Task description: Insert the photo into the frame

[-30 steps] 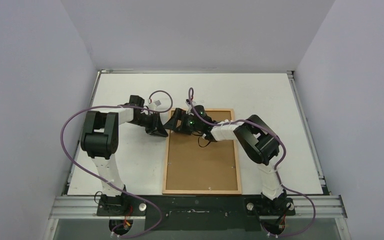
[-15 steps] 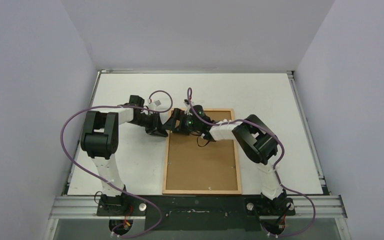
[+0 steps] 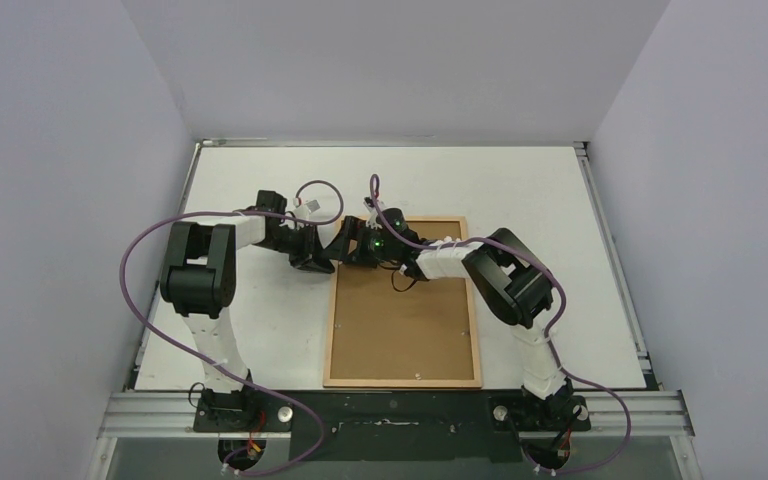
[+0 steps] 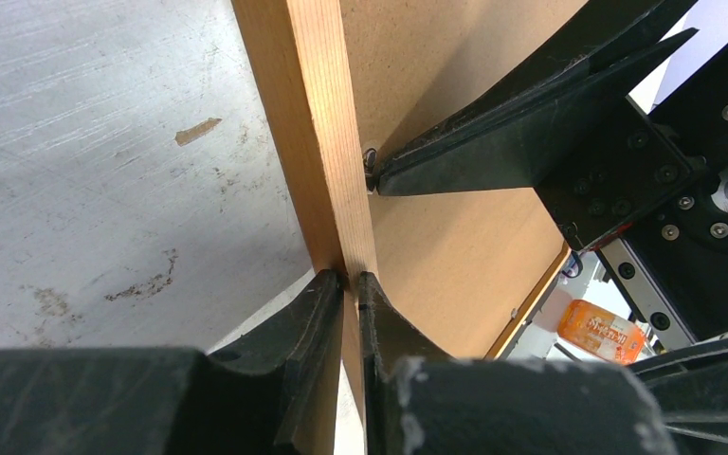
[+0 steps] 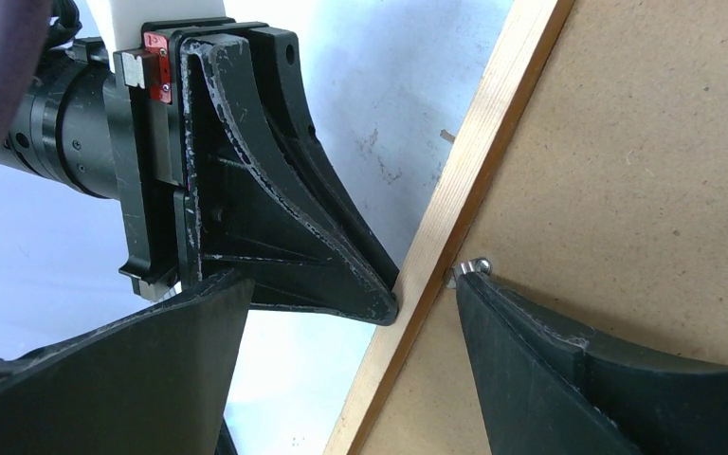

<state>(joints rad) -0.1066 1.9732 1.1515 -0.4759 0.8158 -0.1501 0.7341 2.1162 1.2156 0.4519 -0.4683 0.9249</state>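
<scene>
The frame [image 3: 331,330] lies face down on the white table, and its brown fibreboard backing [image 3: 405,320] fills it. My left gripper [image 3: 328,263] is shut on the frame's left wooden border [image 4: 313,123] near the far corner, one finger on each side of the strip [image 4: 351,280]. My right gripper [image 3: 348,243] stands open straddling that same border [image 5: 493,123]. One of its fingertips [image 5: 479,294] touches a small metal tab [image 5: 474,266] at the backing's edge. The other hangs over the table beside the left gripper. The photo is out of view.
Metal rails run along the table's left side [image 3: 188,190] and right side [image 3: 600,230]. Grey walls close in on three sides. Purple cables [image 3: 145,250] loop from both arms. An orange label [image 4: 599,329] shows past the frame's near end.
My right arm has edged a little to the left over the frame's far-left corner, and the frame has shifted slightly left with it. The left gripper keeps its hold.
</scene>
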